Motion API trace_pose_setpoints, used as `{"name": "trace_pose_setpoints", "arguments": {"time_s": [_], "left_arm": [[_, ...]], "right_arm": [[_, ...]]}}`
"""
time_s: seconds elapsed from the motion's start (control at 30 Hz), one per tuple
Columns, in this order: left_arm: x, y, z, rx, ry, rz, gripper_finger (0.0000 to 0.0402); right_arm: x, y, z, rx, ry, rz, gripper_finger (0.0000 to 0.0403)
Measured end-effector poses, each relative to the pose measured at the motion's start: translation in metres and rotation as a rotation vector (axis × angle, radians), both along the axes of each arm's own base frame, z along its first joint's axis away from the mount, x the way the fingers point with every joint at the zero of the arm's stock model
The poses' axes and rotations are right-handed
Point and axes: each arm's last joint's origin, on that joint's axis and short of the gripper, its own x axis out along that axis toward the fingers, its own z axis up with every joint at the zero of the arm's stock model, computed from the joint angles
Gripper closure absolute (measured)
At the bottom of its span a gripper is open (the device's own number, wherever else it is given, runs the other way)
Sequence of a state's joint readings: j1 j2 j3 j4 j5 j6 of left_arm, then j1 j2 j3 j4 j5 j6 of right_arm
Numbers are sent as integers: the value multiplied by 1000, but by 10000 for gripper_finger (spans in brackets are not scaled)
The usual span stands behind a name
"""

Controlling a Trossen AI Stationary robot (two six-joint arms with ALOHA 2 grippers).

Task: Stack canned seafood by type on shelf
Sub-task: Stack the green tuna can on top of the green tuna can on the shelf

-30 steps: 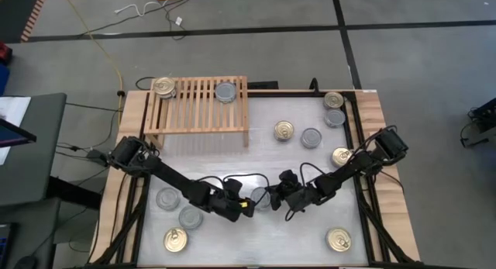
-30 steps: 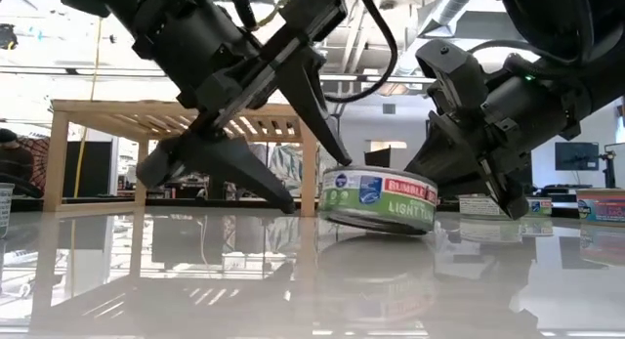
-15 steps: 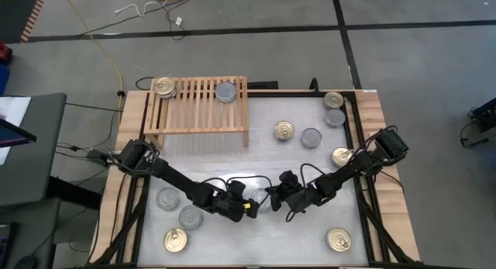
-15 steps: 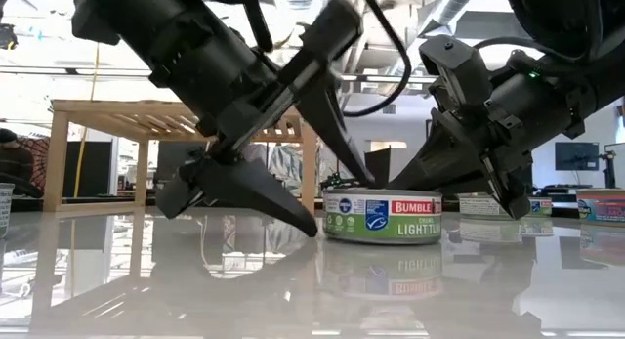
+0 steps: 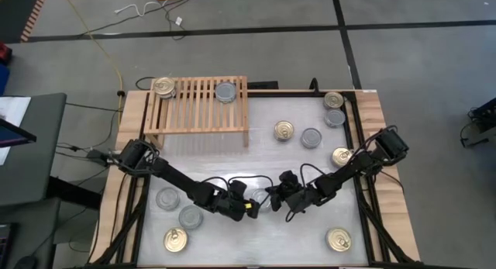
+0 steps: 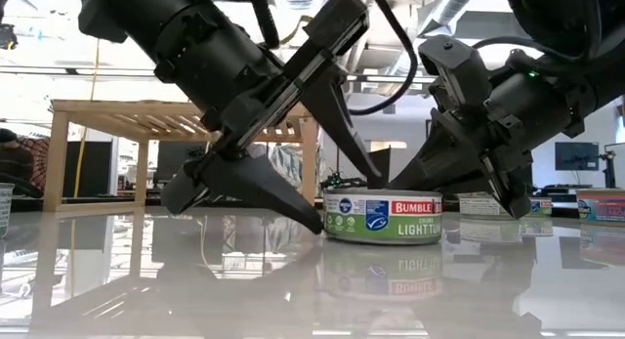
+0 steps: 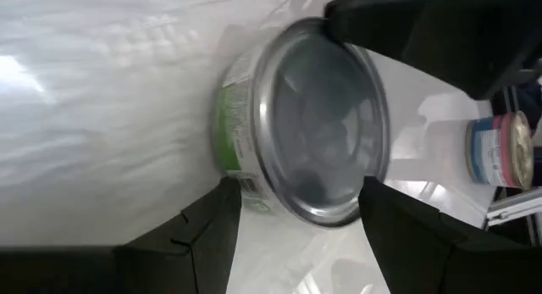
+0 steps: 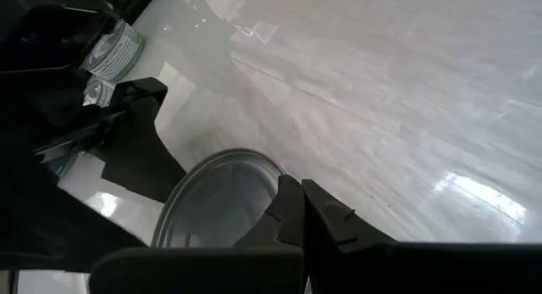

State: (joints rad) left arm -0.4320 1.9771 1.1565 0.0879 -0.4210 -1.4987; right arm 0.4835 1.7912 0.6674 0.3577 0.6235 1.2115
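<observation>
Mid-table, pick-up step: my left gripper (image 6: pixel 317 197) part open, fingers straddling silver-top tuna can (image 6: pixel 382 216), not yet clamped. My right gripper (image 6: pixel 513 197) clenched, empty, at can's far rim. Next: squeeze, lift, carry to shelf (image 5: pixel 198 106).

A robotics lab or workshop is indicated. A white table (image 5: pixel 232 156) in a wooden frame is set on a bare grey floor (image 5: pixel 403 60) marked with dark tape lines, across which loose cables (image 5: pixel 147 9) are trailed. Exposed ceiling ducts (image 6: pixel 459 2) and a wall screen (image 6: pixel 574 155) are seen beyond the table.
</observation>
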Motion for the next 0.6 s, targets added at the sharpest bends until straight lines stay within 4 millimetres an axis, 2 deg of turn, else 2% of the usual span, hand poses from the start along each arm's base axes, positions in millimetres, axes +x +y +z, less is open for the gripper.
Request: {"name": "trace_pose_setpoints", "arguments": {"time_s": [0.3, 0.6], "left_arm": [[3, 0, 6, 37, -9, -30, 171], [0, 5, 24, 78, -37, 21, 171]], "right_arm": [[-1, 1, 0, 8, 12, 13, 385], [-1, 0, -2, 6, 21, 6, 385]]}}
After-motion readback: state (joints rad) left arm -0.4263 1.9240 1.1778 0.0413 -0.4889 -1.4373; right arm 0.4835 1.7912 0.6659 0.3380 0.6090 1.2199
